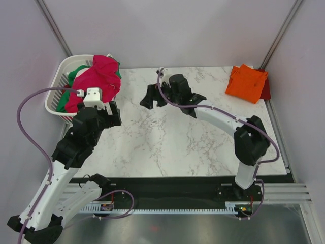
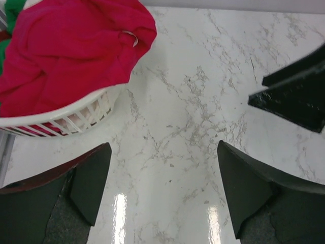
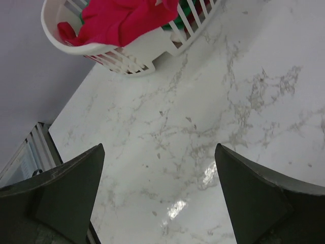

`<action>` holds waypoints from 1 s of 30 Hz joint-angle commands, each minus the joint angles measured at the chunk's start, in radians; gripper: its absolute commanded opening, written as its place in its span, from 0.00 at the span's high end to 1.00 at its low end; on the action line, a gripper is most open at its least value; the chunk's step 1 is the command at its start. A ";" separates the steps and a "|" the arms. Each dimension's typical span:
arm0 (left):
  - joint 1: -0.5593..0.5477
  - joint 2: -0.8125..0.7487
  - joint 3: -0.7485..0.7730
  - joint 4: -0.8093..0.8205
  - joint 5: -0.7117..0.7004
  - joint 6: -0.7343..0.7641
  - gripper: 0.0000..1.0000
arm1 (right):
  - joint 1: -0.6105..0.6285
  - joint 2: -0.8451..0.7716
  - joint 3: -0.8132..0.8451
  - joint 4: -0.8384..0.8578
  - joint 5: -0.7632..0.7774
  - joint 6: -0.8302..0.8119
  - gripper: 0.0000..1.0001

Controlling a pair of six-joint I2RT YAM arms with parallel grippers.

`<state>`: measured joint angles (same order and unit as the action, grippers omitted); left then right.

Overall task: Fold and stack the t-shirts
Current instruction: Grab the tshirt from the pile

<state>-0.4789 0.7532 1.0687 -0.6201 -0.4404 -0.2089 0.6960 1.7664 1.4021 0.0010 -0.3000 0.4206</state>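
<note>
A crimson-pink t-shirt (image 1: 99, 73) lies crumpled on top of the white slatted basket (image 1: 57, 86) at the far left, with a green t-shirt (image 1: 64, 100) under it. An orange t-shirt (image 1: 246, 81) lies folded at the far right on a dark red one (image 1: 266, 89). My left gripper (image 1: 112, 113) is open and empty over the table beside the basket. My right gripper (image 1: 148, 96) is open and empty at mid-table, pointing towards the basket. The left wrist view shows the crimson shirt (image 2: 71, 46) ahead of the open left gripper (image 2: 162, 173). A bit of a cream-white shirt shows in the basket.
The marble table (image 1: 172, 142) lies between the basket and the folded pile. In the right wrist view the basket (image 3: 132, 53) with the crimson shirt (image 3: 122, 18) is ahead of my open right gripper (image 3: 160, 183). Walls enclose three sides.
</note>
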 commanded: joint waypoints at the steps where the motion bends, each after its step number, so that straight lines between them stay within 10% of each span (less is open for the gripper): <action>1: 0.003 -0.063 -0.036 -0.085 0.023 -0.119 0.08 | 0.013 0.141 0.209 0.059 -0.059 0.030 0.02; 12: -0.001 -0.279 -0.102 -0.279 -0.038 -0.211 0.13 | 0.039 0.767 1.007 0.128 -0.070 0.236 0.11; 30: 0.005 -0.516 -0.217 -0.217 0.003 -0.279 0.17 | 0.083 0.869 1.066 0.252 0.137 0.270 0.39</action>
<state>-0.4789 0.2153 0.8551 -0.8795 -0.4351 -0.4583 0.7544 2.6213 2.4065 0.1825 -0.1989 0.6804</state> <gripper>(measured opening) 0.833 0.622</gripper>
